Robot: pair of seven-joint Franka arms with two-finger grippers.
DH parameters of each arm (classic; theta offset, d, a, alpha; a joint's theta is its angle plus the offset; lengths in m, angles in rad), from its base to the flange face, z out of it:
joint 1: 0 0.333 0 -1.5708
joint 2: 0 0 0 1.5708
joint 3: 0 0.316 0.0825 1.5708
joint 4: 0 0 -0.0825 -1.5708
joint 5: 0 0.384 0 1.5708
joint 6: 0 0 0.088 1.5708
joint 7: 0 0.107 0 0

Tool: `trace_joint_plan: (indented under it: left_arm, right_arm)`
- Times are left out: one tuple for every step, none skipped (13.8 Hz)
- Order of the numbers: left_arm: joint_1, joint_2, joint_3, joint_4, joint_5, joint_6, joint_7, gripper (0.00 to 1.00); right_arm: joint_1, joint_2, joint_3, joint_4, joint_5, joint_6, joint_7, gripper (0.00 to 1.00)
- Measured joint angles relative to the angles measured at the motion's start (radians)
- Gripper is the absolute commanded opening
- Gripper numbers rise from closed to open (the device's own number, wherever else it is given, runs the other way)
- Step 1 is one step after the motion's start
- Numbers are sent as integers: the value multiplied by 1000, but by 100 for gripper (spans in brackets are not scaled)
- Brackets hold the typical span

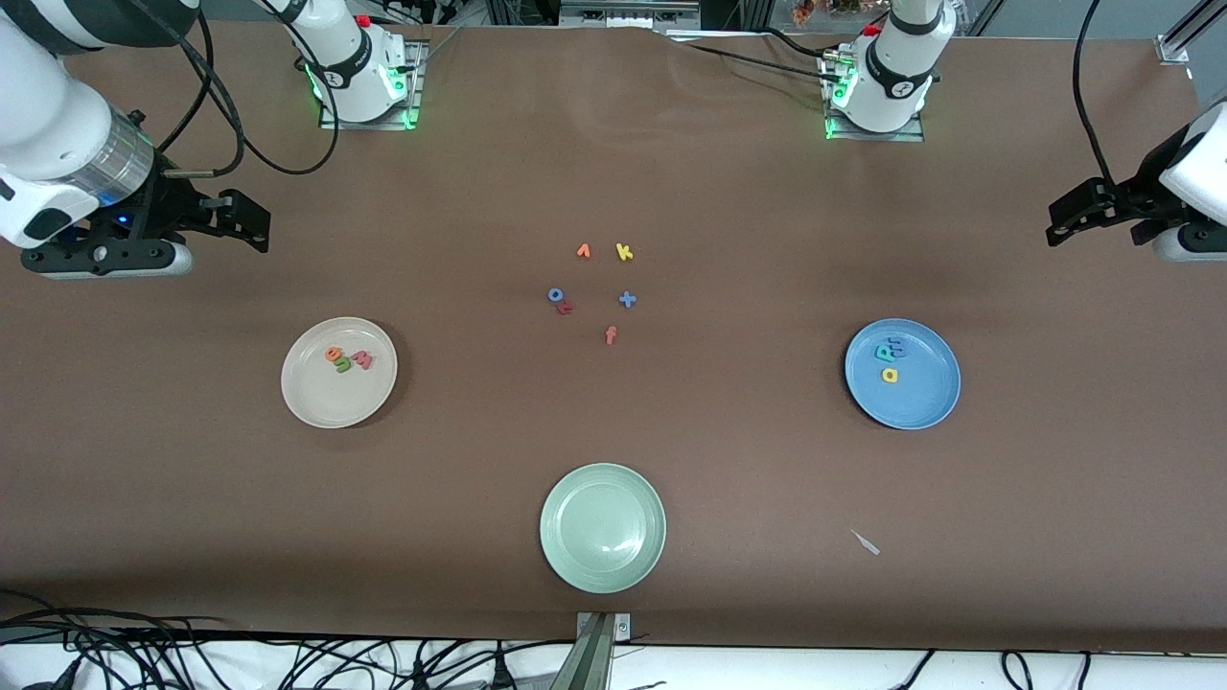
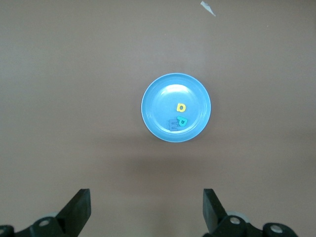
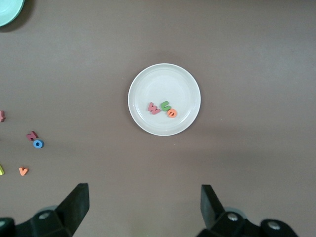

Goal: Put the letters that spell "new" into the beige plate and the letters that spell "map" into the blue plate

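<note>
Task looks finished: "new" letters (image 1: 347, 359) in beige plate (image 1: 312, 402), "map" letters (image 1: 891, 359) in blue plate (image 1: 925, 402), left gripper (image 2: 146, 210) and right gripper (image 3: 144, 207) both empty, jaws spread

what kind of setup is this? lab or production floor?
Likely a robotics lab bench: two Franka bases bolted to a brown-covered table, loose cables along its edge, and foam letters sorted into a beige plate and blue plate.

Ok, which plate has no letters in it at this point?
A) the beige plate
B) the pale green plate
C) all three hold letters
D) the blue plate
B: the pale green plate, nearest the front camera, shows only bare glaze, while the beige plate holds three letters and the blue plate holds three as well.
</note>
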Motion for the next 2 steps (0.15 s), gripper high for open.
trace_joint_plan:
  left_arm:
    - [0,2,0,0,0,0,0,100]
    - [0,2,0,0,0,0,0,100]
  right_arm:
    - [0,0,0,1,0,0,0,100]
    - [0,0,1,1,0,0,0,100]
